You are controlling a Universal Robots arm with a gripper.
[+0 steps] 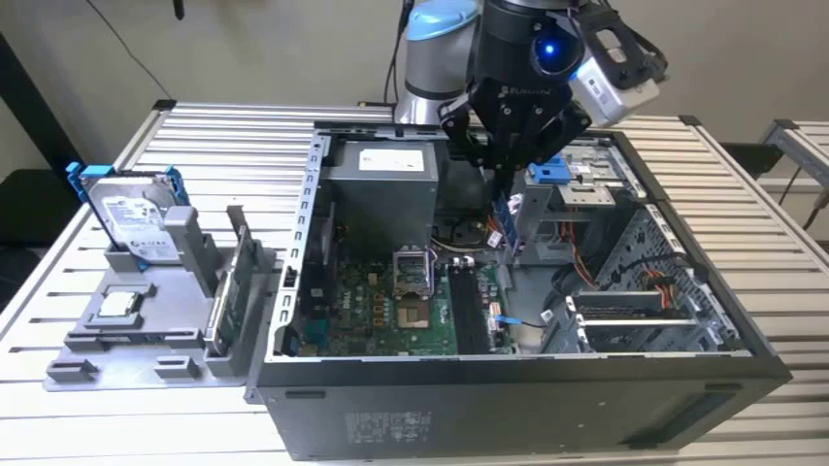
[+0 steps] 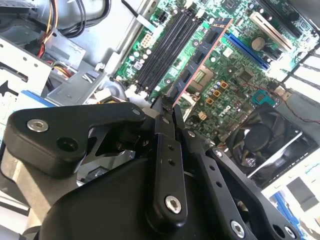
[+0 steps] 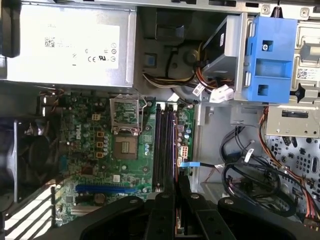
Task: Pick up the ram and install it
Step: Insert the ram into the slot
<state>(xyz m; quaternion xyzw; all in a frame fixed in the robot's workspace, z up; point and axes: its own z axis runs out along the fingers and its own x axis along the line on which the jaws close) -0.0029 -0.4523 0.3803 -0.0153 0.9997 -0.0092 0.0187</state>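
Matte black gripper (image 2: 164,106) clamps thin flat ram (image 2: 200,57) edge-on over green mobo (image 2: 240,70).

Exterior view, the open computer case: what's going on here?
The arm's gripper is shut on the ram, holding it on end inside the open computer case, above the motherboard. The stick is not yet seated: in the second wrist view it hangs clear of the black memory slots, which look empty.
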